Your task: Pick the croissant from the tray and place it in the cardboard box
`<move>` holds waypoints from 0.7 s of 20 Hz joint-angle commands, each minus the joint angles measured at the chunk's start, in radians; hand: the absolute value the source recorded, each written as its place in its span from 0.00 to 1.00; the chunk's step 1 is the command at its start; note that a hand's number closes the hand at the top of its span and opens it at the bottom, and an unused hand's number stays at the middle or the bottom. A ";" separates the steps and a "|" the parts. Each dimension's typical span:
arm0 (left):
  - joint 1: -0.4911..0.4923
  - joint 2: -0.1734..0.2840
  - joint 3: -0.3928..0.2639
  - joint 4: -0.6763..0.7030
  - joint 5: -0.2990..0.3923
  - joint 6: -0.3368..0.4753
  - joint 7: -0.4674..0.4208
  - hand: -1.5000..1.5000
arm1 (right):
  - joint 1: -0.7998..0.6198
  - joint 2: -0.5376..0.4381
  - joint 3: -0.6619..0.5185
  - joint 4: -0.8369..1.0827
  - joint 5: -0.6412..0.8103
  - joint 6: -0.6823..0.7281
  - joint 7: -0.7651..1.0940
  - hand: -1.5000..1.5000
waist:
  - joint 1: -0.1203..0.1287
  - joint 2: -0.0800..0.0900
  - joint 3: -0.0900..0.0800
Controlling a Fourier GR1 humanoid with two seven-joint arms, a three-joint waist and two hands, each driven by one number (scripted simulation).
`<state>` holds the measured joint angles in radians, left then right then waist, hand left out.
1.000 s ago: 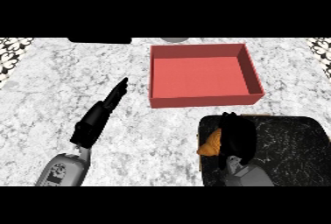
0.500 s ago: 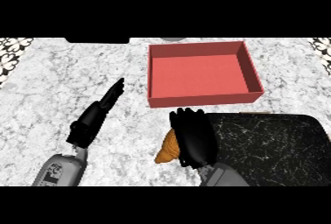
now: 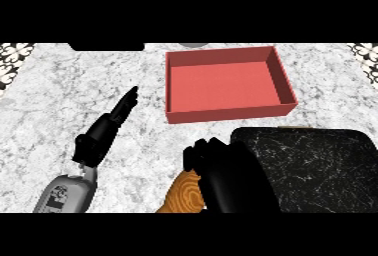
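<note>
The croissant [image 3: 183,194], golden brown, shows at the bottom centre, left of the dark marbled tray [image 3: 317,165] and off its surface. My right hand [image 3: 225,172] is curled over it and hides most of it. The red open box [image 3: 225,82] stands at the back centre with nothing inside; the right hand is in front of it and well apart from it. My left hand [image 3: 107,130] lies at the left with its fingers straight, pointing toward the box's left side, holding nothing.
The counter top [image 3: 74,85] is grey-white marble. A dark object [image 3: 107,46] and a small grey round thing [image 3: 193,44] sit at the far edge. Patterned tiles [image 3: 13,60] show at the top corners.
The right hand has carried the croissant leftward off the tray, out over the marble and lower in the view. The left hand has barely moved.
</note>
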<state>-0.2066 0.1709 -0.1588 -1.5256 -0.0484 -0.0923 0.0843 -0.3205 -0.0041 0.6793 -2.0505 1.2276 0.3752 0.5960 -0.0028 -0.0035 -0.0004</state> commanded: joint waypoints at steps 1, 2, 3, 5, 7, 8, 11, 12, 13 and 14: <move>-0.024 0.006 0.021 0.021 0.001 -0.009 -0.006 0.50 | -0.088 0.004 -0.008 -0.189 -0.077 0.079 0.138 1.00 | 0.000 0.000 0.000; 0.043 -0.027 -0.024 -0.018 -0.034 0.019 -0.025 0.50 | -0.121 0.004 -0.026 -0.187 -0.074 0.115 0.180 1.00 | 0.005 0.000 0.000; -0.021 -0.019 0.005 0.013 -0.017 0.006 -0.004 0.50 | -0.165 0.004 -0.053 -0.164 -0.097 0.069 0.200 1.00 | 0.005 0.002 0.000; 0.033 -0.001 -0.008 -0.086 -0.014 -0.008 0.032 0.50 | -0.184 0.004 0.006 -0.205 -0.170 0.062 0.344 1.00 | 0.012 -0.001 0.000; 0.052 -0.025 -0.015 0.012 -0.034 -0.005 -0.058 0.50 | -0.220 0.004 -0.069 -0.212 -0.167 0.078 0.354 1.00 | 0.005 0.002 0.000; 0.015 0.011 0.037 0.048 -0.003 -0.046 -0.066 0.50 | -0.298 0.004 -0.080 -0.133 -0.189 0.059 0.376 1.00 | 0.007 0.003 -0.001; 0.013 -0.006 0.018 0.013 -0.019 -0.041 -0.032 0.50 | -0.332 0.004 -0.178 -0.163 -0.209 0.125 0.376 1.00 | 0.005 0.002 0.000; -0.038 -0.032 0.015 0.016 -0.032 -0.007 0.012 0.50 | -0.405 0.004 -0.222 -0.084 -0.230 0.103 0.392 1.00 | 0.008 0.003 -0.001; 0.019 -0.016 0.009 -0.028 -0.024 -0.028 -0.010 0.50 | -0.397 0.004 -0.340 -0.065 -0.243 0.138 0.272 1.00 | 0.010 0.004 0.000; 0.017 -0.035 0.005 -0.017 -0.040 -0.007 -0.018 0.50 | -0.397 0.004 -0.306 -0.075 -0.230 0.140 0.325 1.00 | 0.006 0.002 0.000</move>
<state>-0.1997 0.1508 -0.1490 -1.5280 -0.0729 -0.1098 0.0707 -0.6436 -0.0031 0.4755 -2.1691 1.0272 0.4631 0.8863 0.0036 -0.0015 -0.0007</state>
